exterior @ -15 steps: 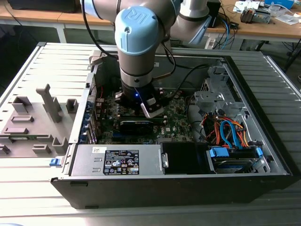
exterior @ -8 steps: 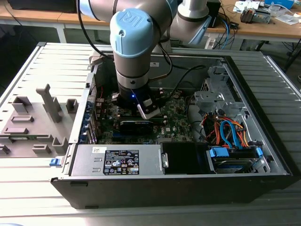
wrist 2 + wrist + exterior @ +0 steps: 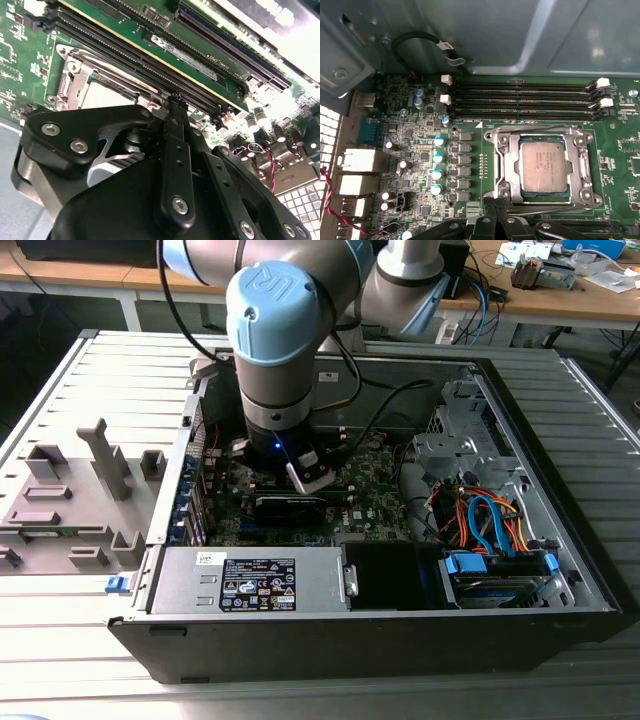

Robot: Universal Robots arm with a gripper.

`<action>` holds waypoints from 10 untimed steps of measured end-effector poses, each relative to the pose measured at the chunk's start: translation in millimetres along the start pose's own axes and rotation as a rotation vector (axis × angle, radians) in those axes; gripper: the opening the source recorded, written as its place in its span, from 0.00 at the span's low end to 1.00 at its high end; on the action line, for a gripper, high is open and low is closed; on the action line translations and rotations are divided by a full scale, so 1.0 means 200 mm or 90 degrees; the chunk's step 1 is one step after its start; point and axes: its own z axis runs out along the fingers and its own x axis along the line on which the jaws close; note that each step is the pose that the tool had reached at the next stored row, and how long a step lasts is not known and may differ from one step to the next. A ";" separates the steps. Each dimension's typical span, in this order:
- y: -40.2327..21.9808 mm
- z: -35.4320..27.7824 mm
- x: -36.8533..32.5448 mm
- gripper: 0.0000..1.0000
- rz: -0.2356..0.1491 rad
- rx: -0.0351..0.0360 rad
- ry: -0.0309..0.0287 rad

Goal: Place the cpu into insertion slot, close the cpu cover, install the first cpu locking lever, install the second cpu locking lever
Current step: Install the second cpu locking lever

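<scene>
A: What is the biggest thing here?

B: An open computer case (image 3: 560,580) on a slatted grey table (image 3: 90,380). The arm (image 3: 285,330) reaches down into it, over the green motherboard (image 3: 375,500).

A: And on the board?

B: In the first wrist view four long memory slots (image 3: 520,102) run along one side of the insertion slot (image 3: 502,167). The cpu cover (image 3: 580,165) lies flat over the slot as a metal frame, and the cpu (image 3: 543,170) sits inside it, its silvery top showing through the cut-out. A thin wire lever (image 3: 555,206) lies along the socket's edge nearest the gripper.

A: Where is the gripper?

B: The gripper (image 3: 175,107) hangs just over the board beside the socket's edge. In the second wrist view its black fingers (image 3: 176,150) look pressed together with nothing between them. In the first wrist view its tips (image 3: 495,220) sit just beside that lever; touching or not, I cannot tell.
</scene>
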 end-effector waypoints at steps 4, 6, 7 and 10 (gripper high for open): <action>-0.002 0.006 0.008 0.11 -0.022 -0.0015 0.0055; -0.002 0.009 0.008 0.11 -0.024 -0.0020 0.0062; -0.003 0.010 0.008 0.11 -0.024 -0.0025 0.0063; -0.003 0.013 0.008 0.11 -0.024 -0.0038 0.0061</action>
